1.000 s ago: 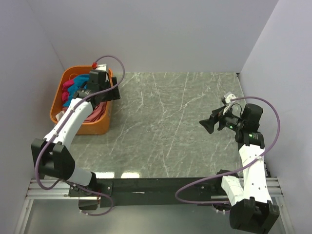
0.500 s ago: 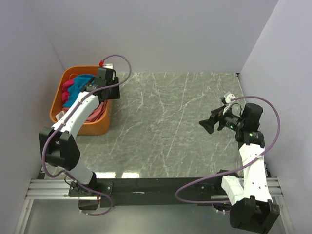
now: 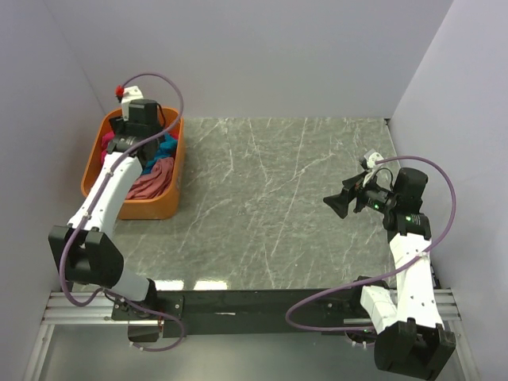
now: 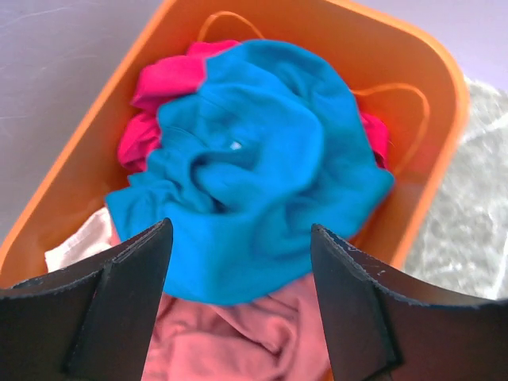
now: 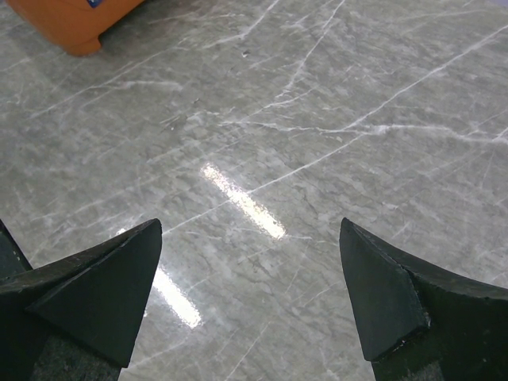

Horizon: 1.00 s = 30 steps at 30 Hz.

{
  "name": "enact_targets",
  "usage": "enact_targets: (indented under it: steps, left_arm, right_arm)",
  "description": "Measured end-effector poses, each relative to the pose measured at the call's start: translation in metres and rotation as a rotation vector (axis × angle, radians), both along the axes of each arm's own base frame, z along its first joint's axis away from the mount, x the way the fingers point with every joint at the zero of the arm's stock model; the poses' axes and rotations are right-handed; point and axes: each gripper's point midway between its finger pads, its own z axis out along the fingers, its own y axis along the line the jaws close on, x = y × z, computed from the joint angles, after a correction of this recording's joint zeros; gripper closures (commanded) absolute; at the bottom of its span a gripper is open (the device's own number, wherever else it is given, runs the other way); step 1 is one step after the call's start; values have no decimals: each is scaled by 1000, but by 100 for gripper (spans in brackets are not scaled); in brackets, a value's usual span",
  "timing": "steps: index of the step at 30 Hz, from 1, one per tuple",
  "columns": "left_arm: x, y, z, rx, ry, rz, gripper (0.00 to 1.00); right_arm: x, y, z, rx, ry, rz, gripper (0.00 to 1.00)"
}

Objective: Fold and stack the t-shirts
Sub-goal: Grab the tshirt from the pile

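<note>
Fabric of teal t-shirt (image 4: 262,159) appears soft and light; pinch a raised fold beneath left gripper (image 4: 240,230). Its jaws stand apart, empty.

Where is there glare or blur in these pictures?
Right wrist view: a bright glare streak runs across the table; top view: paler reflections at its near edge; left wrist view: evenly lit, the teal-blue t-shirt sharp, no glare.

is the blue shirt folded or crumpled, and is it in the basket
Crumpled, not folded: the teal-blue shirt lies bunched in creases atop the magenta shirt and salmon shirt inside the orange basket.
</note>
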Motion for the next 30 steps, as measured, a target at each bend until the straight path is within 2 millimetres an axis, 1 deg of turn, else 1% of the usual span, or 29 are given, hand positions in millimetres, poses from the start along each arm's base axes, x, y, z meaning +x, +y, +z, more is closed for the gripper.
enact_targets:
  steps: [2, 4, 6, 7, 8, 10, 11, 12, 15, 17, 19, 21, 23, 25, 27, 29, 30]
  left_arm:
    - [1, 12, 2, -6, -8, 37, 26]
    - [5, 18, -1, -13, -2, 57, 27]
    - [10, 20, -8, -20, 13, 62, 33]
    - [14, 20, -12, -23, 24, 61, 40]
    - [17, 19, -17, -26, 38, 61, 56]
    - [23, 18, -27, -32, 65, 55, 76]
    - [25, 17, -32, -37, 77, 52, 96]
    - [27, 16, -34, -43, 87, 48, 100]
    - [29, 13, -35, -49, 98, 25, 100]
    - [30, 10, -26, -61, 76, 8, 100]
    - [28, 4, -10, -82, 36, -25, 100]
    - [25, -5, 14, -116, -31, -74, 100]
    - [19, -16, 55, -155, -137, -139, 100]
    - [13, -28, 107, -190, -270, -213, 100]
    - [1, -44, 177, -225, -447, -314, 100]
    - [-18, -60, 243, -262, -614, -419, 99]
    - [-26, -67, 269, -272, -681, -462, 100]
  right_arm:
    - [0, 0, 0, 0, 1, 0, 2]
    - [0, 0, 0, 1, 2, 2, 2]
    - [0, 0, 0, 2, 2, 2, 2]
    - [0, 0, 0, 2, 2, 2, 2]
    - [0, 0, 0, 2, 2, 3, 2]
    - [0, 0, 0, 2, 2, 3, 2]
    - [0, 0, 0, 2, 2, 3, 2]
    - [0, 0, 0, 2, 2, 3, 2]
    - [-1, 1, 0, 4, 2, 6, 2]
    - [-1, 1, 0, 5, 3, 7, 2]
    - [-1, 1, 0, 5, 4, 8, 2]
    - [-1, 1, 0, 6, 5, 8, 2]
    - [-1, 1, 0, 6, 6, 8, 2]
    - [-1, 1, -1, 6, 7, 8, 2]
    - [-1, 1, -1, 7, 8, 8, 2]
    - [-1, 1, -1, 7, 8, 8, 2]
    - [-1, 1, -1, 7, 9, 8, 2]
